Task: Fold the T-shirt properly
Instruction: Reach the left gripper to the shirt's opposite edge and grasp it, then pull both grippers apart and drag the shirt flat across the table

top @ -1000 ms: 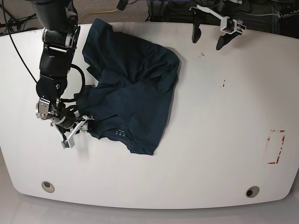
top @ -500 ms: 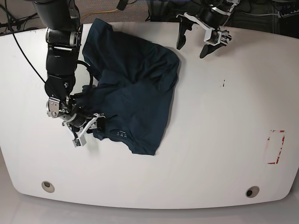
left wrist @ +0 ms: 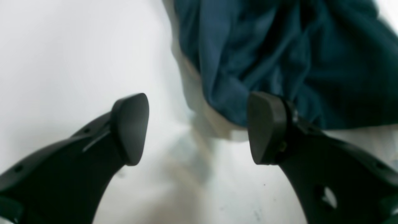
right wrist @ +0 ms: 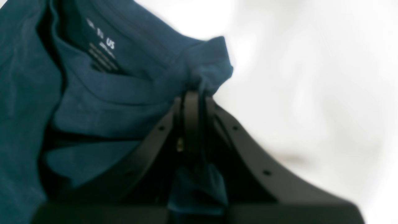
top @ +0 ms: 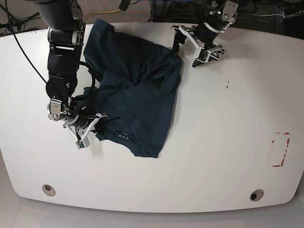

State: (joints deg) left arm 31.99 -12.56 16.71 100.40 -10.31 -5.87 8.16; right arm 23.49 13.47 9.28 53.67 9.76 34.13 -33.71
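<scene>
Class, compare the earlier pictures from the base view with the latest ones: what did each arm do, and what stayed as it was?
The right gripper slid in from the bare table and closed on the T-shirt at its edge by the neck label. The left gripper came down and across towards the shirt's far corner, jaws open, holding nothing. The shirt stays crumpled in the same place on the table.

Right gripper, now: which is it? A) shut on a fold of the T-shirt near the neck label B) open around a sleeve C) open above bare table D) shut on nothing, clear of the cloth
A: in the right wrist view the right gripper has its jaws pressed together with a bunch of the T-shirt pinched at the tips, just beside the white neck label.
</scene>
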